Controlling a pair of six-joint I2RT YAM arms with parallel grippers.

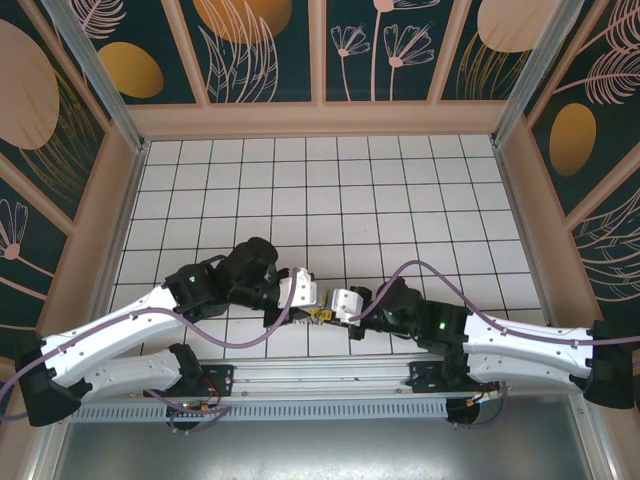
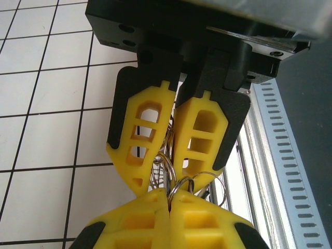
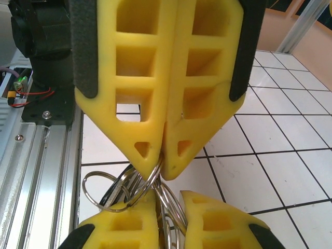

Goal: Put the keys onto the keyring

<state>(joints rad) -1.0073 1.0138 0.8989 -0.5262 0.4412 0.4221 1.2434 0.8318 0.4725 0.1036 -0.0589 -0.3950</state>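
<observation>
The keyring (image 1: 322, 316) is a small tangle of metal low in the middle of the overhead frame. It sits between my two grippers, which meet nose to nose over the white tiled table (image 1: 400, 200). My left gripper (image 1: 314, 308) reaches in from the left and my right gripper (image 1: 331, 310) from the right. The fingers are too small here for me to judge.

From the left wrist, the left gripper (image 2: 170, 199) fills the bottom edge. Its yellow fingers (image 2: 124, 225) are pressed flat together, and wire loops of the keyring (image 2: 179, 182) sprout from the seam. The right gripper (image 2: 165, 171) points down from the top of the frame, with rings caught in the narrow slit between its fingers.

From the right wrist, the right gripper (image 3: 170, 212) sits at the bottom edge, its fingers a sliver apart and clamped on several rings. The left gripper (image 3: 163, 160) comes down from the top, its tips closed and pinching one loop. More loops of the keyring (image 3: 132, 187) fan out to the lower left, near the aluminium rail (image 3: 31, 171).
</observation>
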